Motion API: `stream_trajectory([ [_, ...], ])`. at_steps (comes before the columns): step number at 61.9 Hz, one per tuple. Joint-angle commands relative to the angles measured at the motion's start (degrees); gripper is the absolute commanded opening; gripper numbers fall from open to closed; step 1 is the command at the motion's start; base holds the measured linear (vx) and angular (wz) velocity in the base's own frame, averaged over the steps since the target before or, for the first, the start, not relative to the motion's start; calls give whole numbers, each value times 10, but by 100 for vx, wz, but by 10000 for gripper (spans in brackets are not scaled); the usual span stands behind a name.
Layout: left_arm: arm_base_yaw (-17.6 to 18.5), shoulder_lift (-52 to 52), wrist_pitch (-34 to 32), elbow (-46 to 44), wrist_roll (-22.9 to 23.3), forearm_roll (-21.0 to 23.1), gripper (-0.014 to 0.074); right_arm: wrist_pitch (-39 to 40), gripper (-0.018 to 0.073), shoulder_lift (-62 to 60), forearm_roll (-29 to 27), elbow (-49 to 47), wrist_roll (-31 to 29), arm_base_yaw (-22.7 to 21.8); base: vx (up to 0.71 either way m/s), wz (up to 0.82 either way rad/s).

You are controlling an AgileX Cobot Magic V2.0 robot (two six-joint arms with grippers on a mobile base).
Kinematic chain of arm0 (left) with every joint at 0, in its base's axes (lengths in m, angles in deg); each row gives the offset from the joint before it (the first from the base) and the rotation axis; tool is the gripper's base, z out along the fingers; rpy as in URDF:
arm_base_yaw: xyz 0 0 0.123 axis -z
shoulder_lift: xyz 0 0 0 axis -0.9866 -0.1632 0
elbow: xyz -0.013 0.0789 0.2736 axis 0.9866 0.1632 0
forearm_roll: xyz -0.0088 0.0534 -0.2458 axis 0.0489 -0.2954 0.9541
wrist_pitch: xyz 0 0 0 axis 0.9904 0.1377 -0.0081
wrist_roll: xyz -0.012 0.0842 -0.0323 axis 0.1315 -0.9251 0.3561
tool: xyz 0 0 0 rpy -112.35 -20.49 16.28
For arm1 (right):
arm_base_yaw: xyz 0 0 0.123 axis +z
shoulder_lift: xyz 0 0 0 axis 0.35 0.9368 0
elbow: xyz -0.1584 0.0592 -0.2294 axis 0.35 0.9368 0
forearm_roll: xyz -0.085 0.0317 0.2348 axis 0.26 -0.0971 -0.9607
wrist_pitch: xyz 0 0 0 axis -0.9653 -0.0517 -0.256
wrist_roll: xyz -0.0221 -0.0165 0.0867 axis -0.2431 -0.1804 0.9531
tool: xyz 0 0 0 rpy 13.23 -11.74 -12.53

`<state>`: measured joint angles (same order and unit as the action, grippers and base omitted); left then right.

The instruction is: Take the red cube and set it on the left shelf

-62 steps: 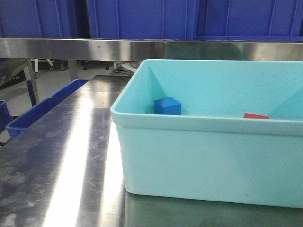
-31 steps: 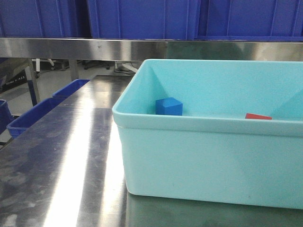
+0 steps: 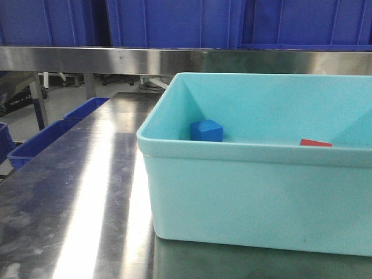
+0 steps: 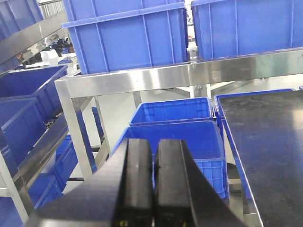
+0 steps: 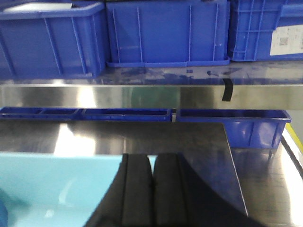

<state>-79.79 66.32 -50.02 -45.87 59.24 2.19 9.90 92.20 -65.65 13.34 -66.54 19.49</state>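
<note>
We find the left tool [image 4: 152, 187] and right tool [image 5: 152, 198] closed, empty. The small matte red cube [image 3: 315, 143] sits ungrasped in the turquoise plastic tub [image 3: 232, 152] below the right tool. Pick and placement remain.

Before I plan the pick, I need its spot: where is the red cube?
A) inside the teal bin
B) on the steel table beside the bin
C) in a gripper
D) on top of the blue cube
A: the red cube peeks over the near wall of the bin, right of the blue cube and apart from it.
</note>
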Motion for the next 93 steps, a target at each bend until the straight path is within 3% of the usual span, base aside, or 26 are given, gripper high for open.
stream_trajectory([
  [1, 3, 0, -52, 13, 0, 3, 106, 11, 83, 60, -10, -77, 0, 1, 0, 0],
  [7, 3, 0, -52, 13, 0, 3, 106, -26, 159, 121, -12, -132, 0, 13, 0, 0],
  [16, 3, 0, -52, 13, 0, 3, 106, -63, 418, 205, -12, -192, 0, 65, 0, 0],
  [22, 3, 0, -52, 13, 0, 3, 106, -112, 508, 262, -12, -231, -2, 103, 0, 0],
  [35, 3, 0, -52, 13, 0, 3, 106, -192, 510, 368, -12, -295, -9, 178, 0, 0],
  [53, 3, 0, -52, 13, 0, 3, 106, -238, 510, 435, -6, -310, -19, 207, 0, 0],
  [79, 3, 0, -52, 13, 0, 3, 106, -287, 510, 456, 14, -310, -219, 237, 0, 0],
  [93, 3, 0, -52, 13, 0, 3, 106, -332, 510, 469, 16, -310, -282, 238, 0, 0],
])
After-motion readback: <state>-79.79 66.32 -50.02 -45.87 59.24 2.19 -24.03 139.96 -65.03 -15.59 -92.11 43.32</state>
